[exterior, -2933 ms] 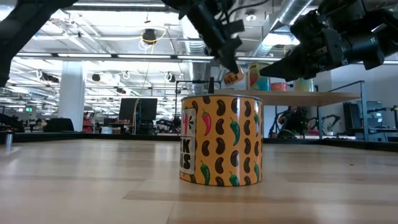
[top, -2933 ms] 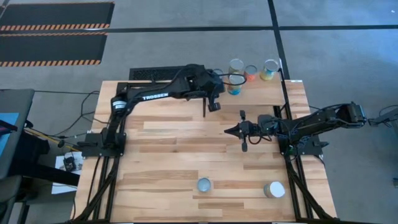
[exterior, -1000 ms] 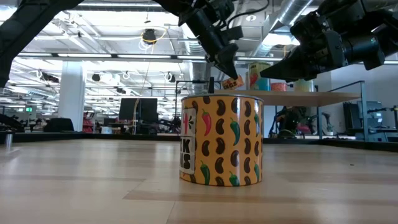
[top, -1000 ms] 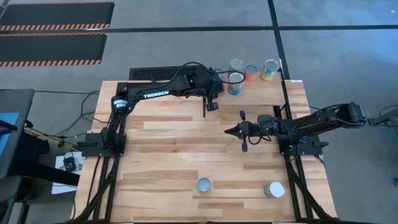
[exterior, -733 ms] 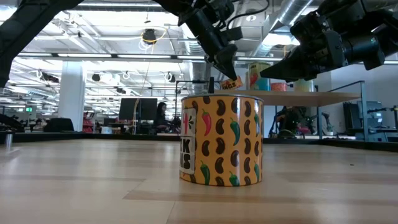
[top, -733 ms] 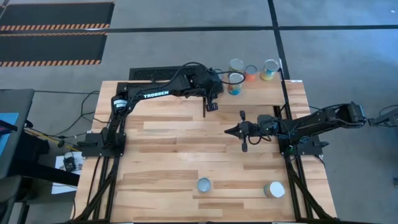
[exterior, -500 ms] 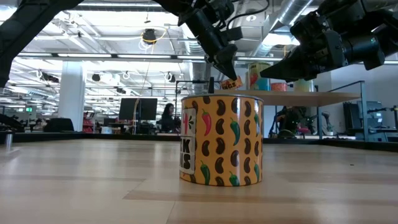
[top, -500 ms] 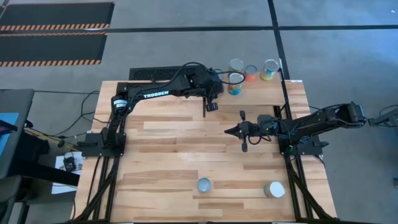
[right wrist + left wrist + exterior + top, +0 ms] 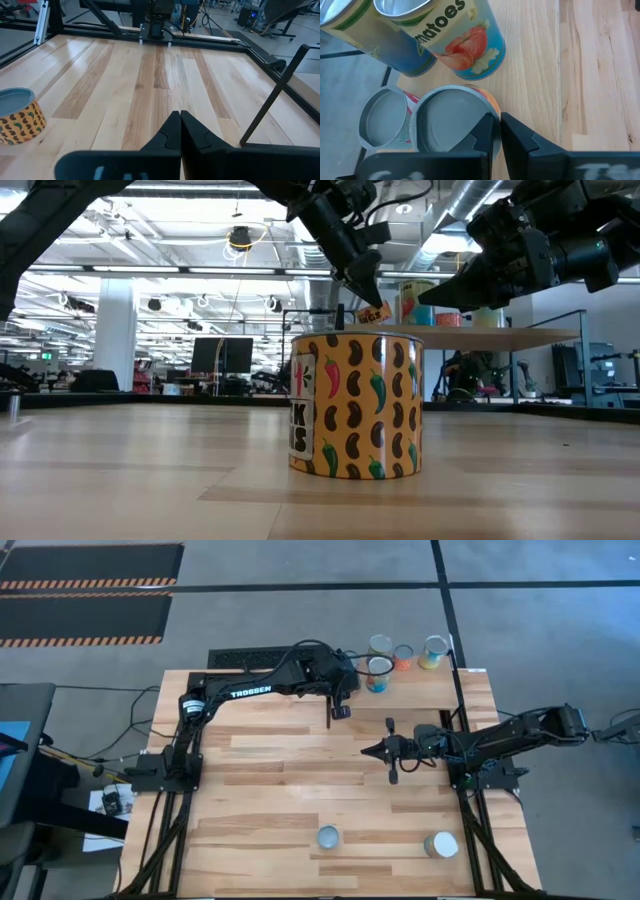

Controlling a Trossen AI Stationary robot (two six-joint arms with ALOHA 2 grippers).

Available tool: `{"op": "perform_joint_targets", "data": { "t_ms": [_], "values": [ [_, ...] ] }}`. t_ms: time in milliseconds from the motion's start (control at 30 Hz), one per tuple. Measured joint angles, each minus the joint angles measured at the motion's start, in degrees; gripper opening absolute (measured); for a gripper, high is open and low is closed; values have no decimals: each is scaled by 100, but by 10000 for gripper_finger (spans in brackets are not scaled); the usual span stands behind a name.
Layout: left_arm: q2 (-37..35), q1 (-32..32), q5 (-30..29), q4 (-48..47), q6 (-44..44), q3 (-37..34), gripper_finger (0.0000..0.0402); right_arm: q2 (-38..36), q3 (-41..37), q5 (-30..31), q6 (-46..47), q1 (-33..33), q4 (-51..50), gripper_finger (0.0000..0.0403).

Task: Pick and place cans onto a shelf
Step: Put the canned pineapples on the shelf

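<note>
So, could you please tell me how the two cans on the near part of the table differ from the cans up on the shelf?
The two near cans stand far apart on the plank tabletop, while the shelf cans cluster together on the raised shelf. The left near can has a yellow bean-and-chilli label; one shelf can has a blue tomato label. Neither gripper is by the near cans; the left gripper hovers beside the shelf cans. All stand upright with silver tops, except one shelf can, which is tilted.
</note>
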Motion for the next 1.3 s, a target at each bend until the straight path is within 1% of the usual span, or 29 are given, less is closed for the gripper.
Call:
{"op": "perform_joint_targets", "data": {
  "t_ms": [67,300,433,500,600,700,767,1067,1200,1300],
  "values": [
    [0,0,2,0,0,0,22,0,0,2,1,0,0,11],
    [0,0,-7,2,-4,0,63,0,0,1,3,0,0,11],
    [-1,1,-10,0,47,0,70,0,0,2,3,0,0,11],
    [-2,2,-15,0,124,1,64,0,0,0,3,-1,2,11],
    [-2,1,-1,15,224,0,44,0,0,1,3,-1,2,11],
    [0,2,249,15,251,0,14,0,0,2,3,-1,4,11],
    [82,2,278,94,251,2,4,1,0,2,3,0,7,11],
    [180,2,214,331,251,7,1,0,-2,0,3,16,45,11],
    [179,28,-5,212,223,74,0,0,-2,0,3,18,71,11],
    [179,60,-59,181,221,76,0,0,-2,0,1,23,70,11]
  ]
}}
